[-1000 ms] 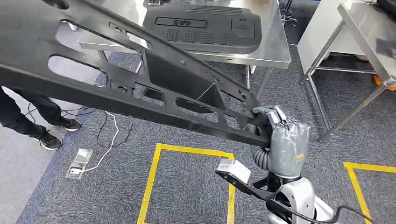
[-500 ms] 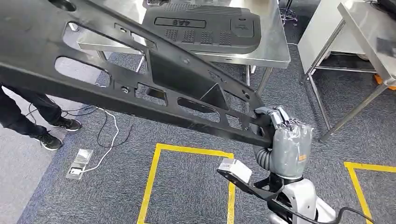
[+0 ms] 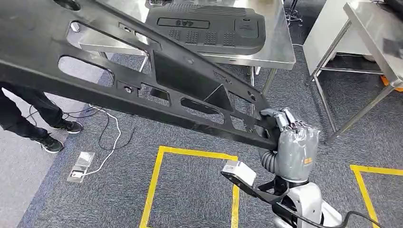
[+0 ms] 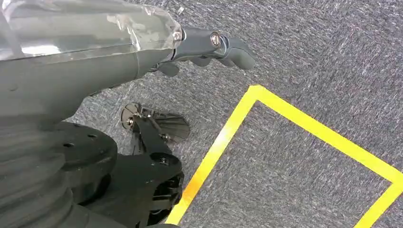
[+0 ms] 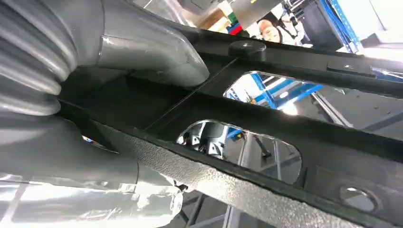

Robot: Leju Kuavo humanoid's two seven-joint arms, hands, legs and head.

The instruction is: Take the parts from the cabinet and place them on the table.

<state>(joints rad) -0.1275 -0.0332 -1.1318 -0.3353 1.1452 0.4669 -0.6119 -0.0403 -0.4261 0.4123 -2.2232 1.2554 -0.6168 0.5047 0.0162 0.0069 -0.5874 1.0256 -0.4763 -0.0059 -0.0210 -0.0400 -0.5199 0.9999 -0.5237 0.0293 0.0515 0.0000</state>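
A long black plastic frame part (image 3: 180,76) with several cut-outs slants from the upper left of the head view down to my right hand (image 3: 292,142), which grips its near end. Close up in the right wrist view, the thumb (image 5: 152,52) lies over the frame's (image 5: 285,128) bar and the palm (image 5: 71,156) sits under it. The frame hangs above the floor, in front of the steel table (image 3: 280,52). A black engine cover (image 3: 209,26) lies on that table. My left hand (image 4: 209,45) hangs over the carpet with nothing in it.
A second steel table (image 3: 375,28) stands at the right. A person's legs (image 3: 28,118) are at the left, near a white cable and a floor box (image 3: 81,166). Yellow tape (image 3: 157,185) marks squares on the grey carpet.
The frame and my right hand have shifted slightly to the right. The grip is unchanged.
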